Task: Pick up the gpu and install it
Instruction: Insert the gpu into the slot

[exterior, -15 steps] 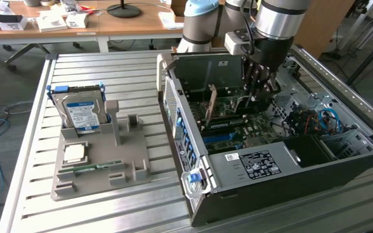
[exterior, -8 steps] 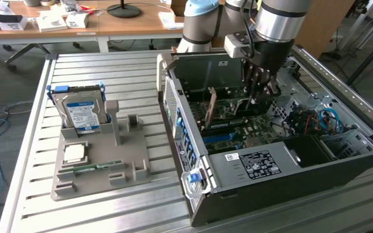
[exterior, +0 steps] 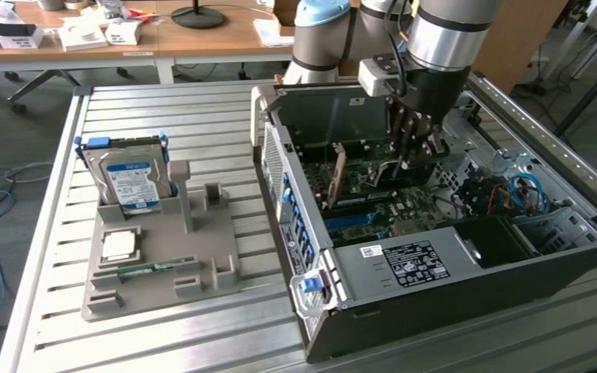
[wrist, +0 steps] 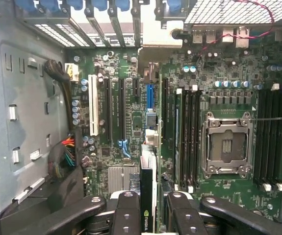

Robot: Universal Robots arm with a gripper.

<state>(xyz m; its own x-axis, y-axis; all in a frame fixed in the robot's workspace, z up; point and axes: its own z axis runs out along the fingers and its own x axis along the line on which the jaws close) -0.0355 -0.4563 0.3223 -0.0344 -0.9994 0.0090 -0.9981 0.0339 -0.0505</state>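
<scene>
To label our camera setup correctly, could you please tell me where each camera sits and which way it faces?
Exterior view: off the arm, raised, looking down across the slatted table at the open computer case; the arm and gripper reaching into it show.
Wrist view: on the wrist, looking straight into the case at the motherboard; the gripper's fingers show, clamped on the gpu.
Shared: the gpu, gripper and motherboard.

Gpu: thin dark card, seen edge-on, held upright over the motherboard, bracket end toward the rear slots.
</scene>
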